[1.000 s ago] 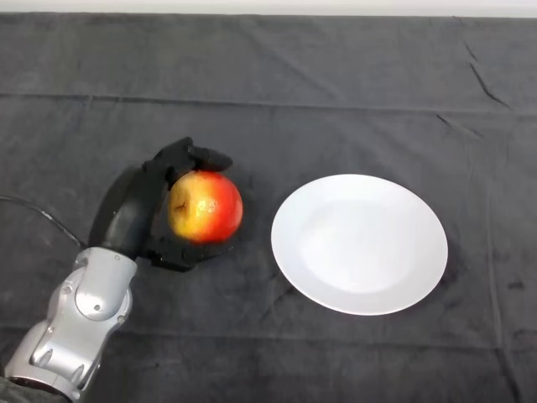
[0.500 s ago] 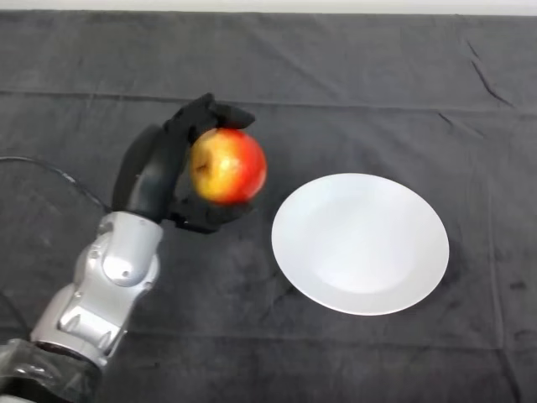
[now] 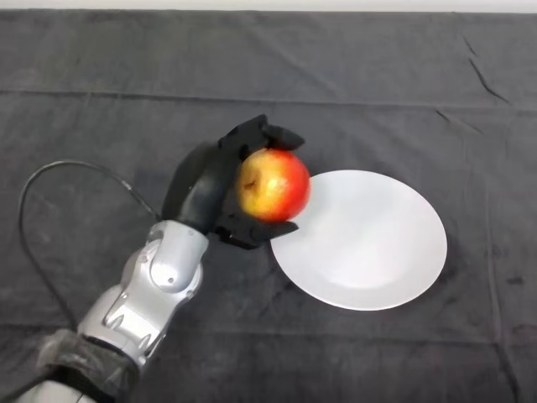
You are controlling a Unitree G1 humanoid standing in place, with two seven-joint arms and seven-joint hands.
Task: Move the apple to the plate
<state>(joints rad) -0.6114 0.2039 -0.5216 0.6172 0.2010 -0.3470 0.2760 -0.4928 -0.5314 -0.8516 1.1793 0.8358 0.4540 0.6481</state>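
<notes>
Left hand [image 3: 216, 186]: I see its fingers [image 3: 273, 134] curled round the apple [image 3: 272, 185].
Apple: held over the white plate's [image 3: 377, 252] left rim.
Tabletop [image 3: 377, 84]: dark cloth.

Staged test bench in a lab or studio, table [image 3: 101, 67] draped in wrinkled dark cloth [image 3: 377, 84], pale strip of wall along the far edge, one plain white plate [image 3: 369, 252] at right

A dark, creased cloth [image 3: 377, 84] covers the whole table, with a pale strip [image 3: 268, 4] along the far edge.
</notes>
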